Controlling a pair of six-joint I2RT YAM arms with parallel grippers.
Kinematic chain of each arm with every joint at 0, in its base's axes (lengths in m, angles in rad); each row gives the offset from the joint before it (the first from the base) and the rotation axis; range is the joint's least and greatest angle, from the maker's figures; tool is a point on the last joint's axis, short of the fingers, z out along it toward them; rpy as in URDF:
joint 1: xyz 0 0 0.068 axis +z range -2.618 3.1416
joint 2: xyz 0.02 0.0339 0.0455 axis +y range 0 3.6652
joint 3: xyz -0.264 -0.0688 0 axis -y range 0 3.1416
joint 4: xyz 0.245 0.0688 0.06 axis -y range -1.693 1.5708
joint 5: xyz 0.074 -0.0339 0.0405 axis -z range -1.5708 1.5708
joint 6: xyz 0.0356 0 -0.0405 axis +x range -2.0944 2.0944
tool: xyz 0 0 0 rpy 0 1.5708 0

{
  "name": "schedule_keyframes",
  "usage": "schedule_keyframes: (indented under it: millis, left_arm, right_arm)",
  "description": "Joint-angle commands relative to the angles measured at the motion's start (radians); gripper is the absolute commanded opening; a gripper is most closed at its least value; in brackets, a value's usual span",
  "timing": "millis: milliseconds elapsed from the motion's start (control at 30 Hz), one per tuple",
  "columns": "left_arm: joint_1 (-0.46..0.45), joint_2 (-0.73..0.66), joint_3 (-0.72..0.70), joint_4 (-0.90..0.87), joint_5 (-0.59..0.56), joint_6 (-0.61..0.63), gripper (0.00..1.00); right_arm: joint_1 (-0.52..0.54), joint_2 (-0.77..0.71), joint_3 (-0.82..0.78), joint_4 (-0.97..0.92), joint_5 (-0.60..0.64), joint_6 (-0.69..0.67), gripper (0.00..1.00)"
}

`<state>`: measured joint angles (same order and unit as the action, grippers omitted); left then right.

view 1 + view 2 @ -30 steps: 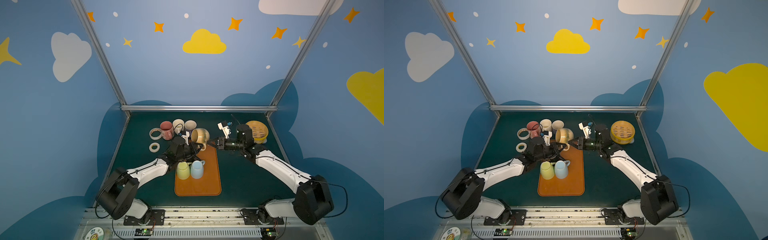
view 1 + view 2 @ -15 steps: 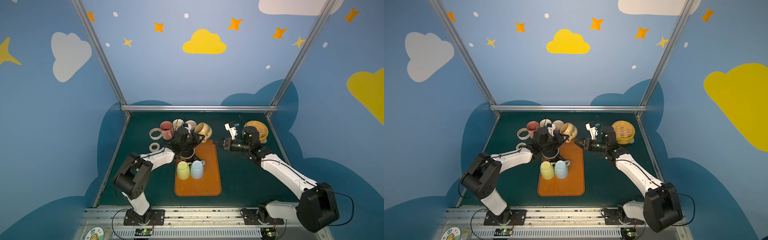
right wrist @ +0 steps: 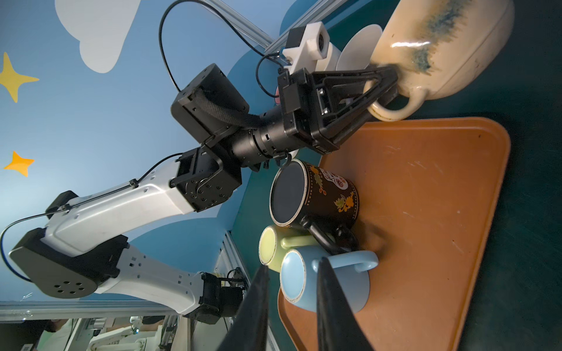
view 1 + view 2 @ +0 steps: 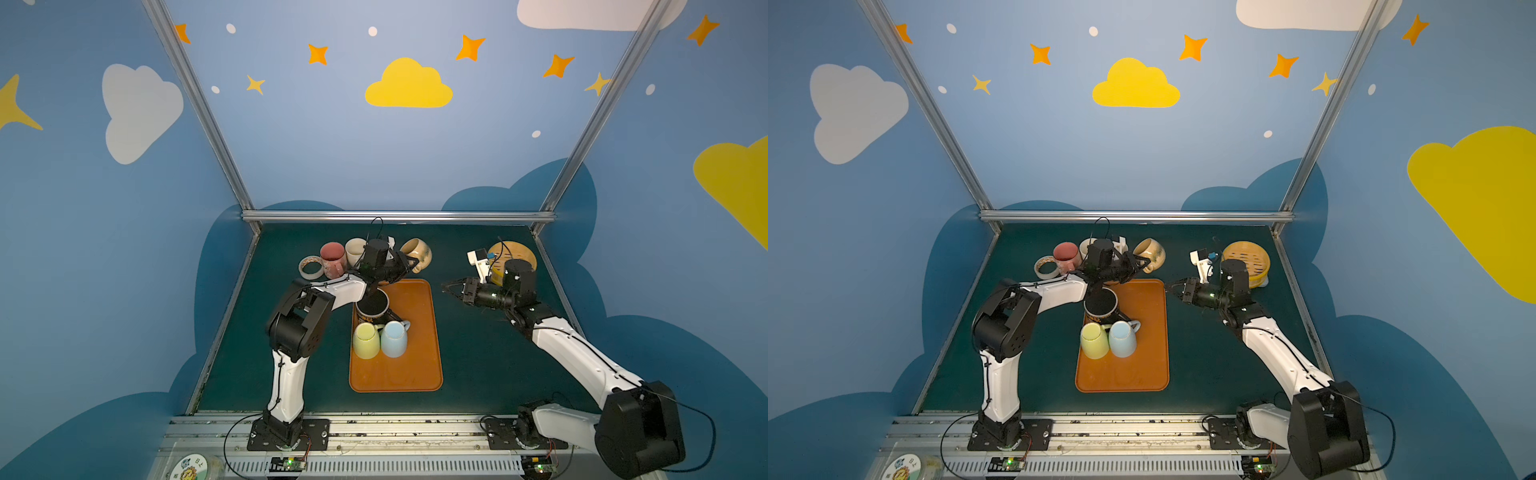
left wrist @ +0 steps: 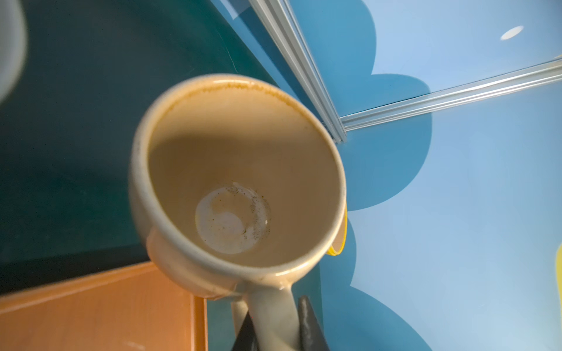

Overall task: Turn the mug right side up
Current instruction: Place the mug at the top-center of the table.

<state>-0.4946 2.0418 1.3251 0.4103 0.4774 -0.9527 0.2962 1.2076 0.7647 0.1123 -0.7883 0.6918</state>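
Cream mug (image 4: 419, 252) tilted, gripped by left tool (image 4: 411, 264), right tool (image 4: 445, 286) slightly parted, empty

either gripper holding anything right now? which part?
Left gripper holds the cream glazed ceramic mug by its handle, fingers clamped on the loop. Right gripper holds nothing.

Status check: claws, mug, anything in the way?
Left claw shut on mug handle. Mug tilted, not yet upright. Right claw open, empty. Black mug on tray close by.
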Motion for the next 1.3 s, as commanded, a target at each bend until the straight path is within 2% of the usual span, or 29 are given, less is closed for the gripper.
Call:
schedule_keyframes:
  millis: [0, 267, 500, 700, 1067, 1267]
  left_arm:
    - [0.003, -0.021, 0.112, 0.002, 0.006, 0.116, 0.04]
    - [-0.022, 0.03, 0.247, -0.22, -0.1, 0.372, 0.04]
    - [-0.056, 0.084, 0.333, -0.35, -0.183, 0.523, 0.04]
    - [-0.086, 0.11, 0.354, -0.401, -0.256, 0.596, 0.04]
    - [-0.15, 0.172, 0.439, -0.552, -0.517, 0.683, 0.04]
    - [-0.171, 0.221, 0.525, -0.673, -0.7, 0.672, 0.04]
  right_arm:
    - [-0.015, -0.028, -0.01, 0.043, -0.031, 0.009, 0.22]
    - [-0.029, -0.01, -0.024, 0.096, -0.054, 0.037, 0.21]
    - [-0.034, -0.015, -0.031, 0.111, -0.058, 0.045, 0.21]
    - [-0.037, -0.029, -0.042, 0.11, -0.057, 0.048, 0.21]
    - [-0.038, -0.037, -0.05, 0.121, -0.058, 0.052, 0.21]
    - [-0.037, -0.035, -0.051, 0.128, -0.058, 0.055, 0.21]
